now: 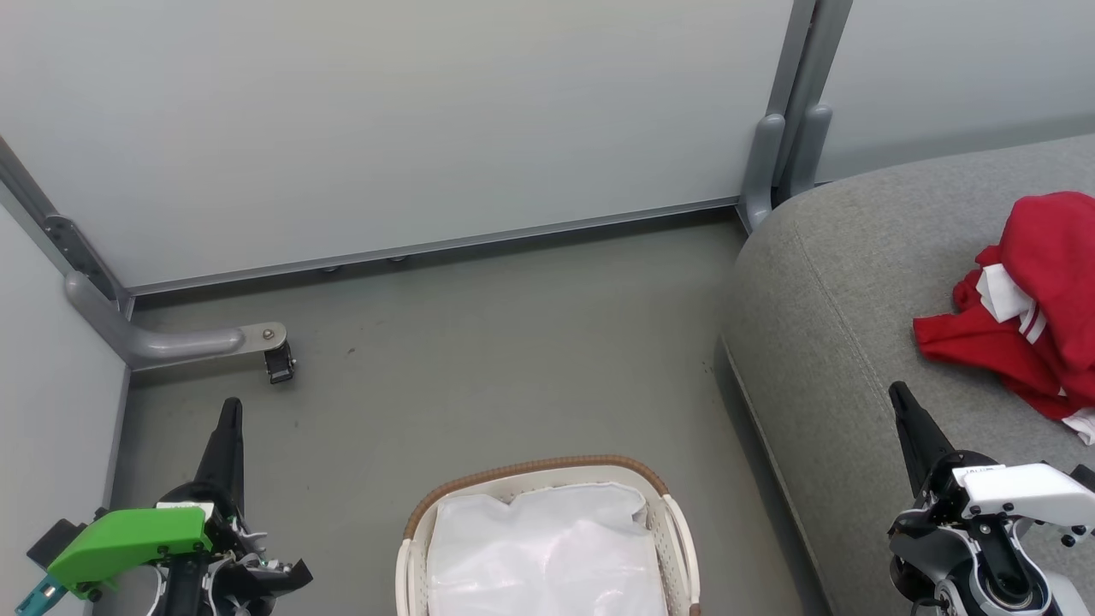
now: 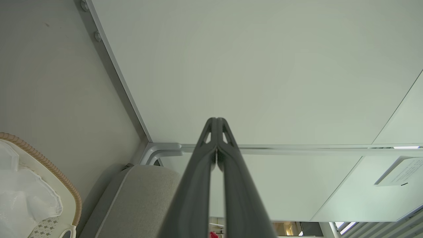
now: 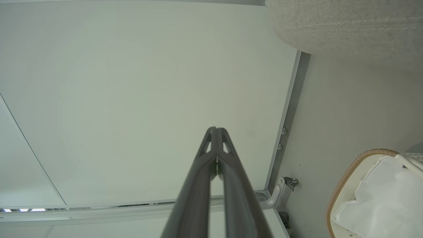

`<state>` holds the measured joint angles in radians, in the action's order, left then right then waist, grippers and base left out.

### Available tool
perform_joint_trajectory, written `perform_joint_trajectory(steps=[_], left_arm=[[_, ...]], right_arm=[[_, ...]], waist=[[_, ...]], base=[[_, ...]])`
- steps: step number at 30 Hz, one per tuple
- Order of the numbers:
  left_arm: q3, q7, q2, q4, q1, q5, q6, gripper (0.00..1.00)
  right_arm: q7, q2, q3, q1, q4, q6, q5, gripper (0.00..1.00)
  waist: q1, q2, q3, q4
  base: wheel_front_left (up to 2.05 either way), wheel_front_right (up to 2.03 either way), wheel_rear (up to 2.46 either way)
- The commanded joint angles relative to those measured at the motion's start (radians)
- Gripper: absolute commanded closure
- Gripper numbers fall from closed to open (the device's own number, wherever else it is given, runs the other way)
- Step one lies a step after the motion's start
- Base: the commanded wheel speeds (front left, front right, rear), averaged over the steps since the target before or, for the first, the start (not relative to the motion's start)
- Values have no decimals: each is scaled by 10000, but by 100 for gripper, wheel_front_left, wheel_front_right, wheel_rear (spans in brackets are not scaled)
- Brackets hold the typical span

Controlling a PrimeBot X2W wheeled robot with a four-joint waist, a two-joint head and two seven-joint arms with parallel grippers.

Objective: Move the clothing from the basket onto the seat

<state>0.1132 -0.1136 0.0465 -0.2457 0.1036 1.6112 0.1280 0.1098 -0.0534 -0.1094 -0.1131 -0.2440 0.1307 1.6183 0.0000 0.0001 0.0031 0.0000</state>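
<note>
The red clothing [image 1: 1031, 299] with white trim lies crumpled on the grey seat [image 1: 838, 325] at the right. The cream basket [image 1: 676, 522] with its brown rim stands on the floor at the bottom middle, holding a glossy white plastic sheet [image 1: 547, 547]. My left gripper [image 1: 229, 412] is shut and bare at the lower left, left of the basket. Over the seat's front edge at the lower right, my right gripper [image 1: 898, 395] is shut with nothing in it. In the wrist views the left gripper [image 2: 216, 119] and right gripper [image 3: 216, 129] show tips pressed together against pale panels.
Pale partition panels [image 1: 411, 128] close the space behind and at the left. A grey metal foot with a small caster [image 1: 278, 361] juts onto the floor at the left. Another grey post [image 1: 761, 171] stands by the seat's back corner. Grey floor [image 1: 513, 359] lies between basket and wall.
</note>
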Motion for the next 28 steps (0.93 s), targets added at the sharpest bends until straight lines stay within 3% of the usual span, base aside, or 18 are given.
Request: perform_joint_trajectory(steps=[1,28], left_arm=[[21,-47,69,19,102,34,54,100],[20,-46,70,19,102,34,54,100]], right_arm=[[37,-16,-34,119,22,0,-23,100],[55,1,-53,116,20,0,-42,100]], waist=[[0,-1,0,0],[0,-1,0,0]], base=[[0,0,0],[0,0,0]])
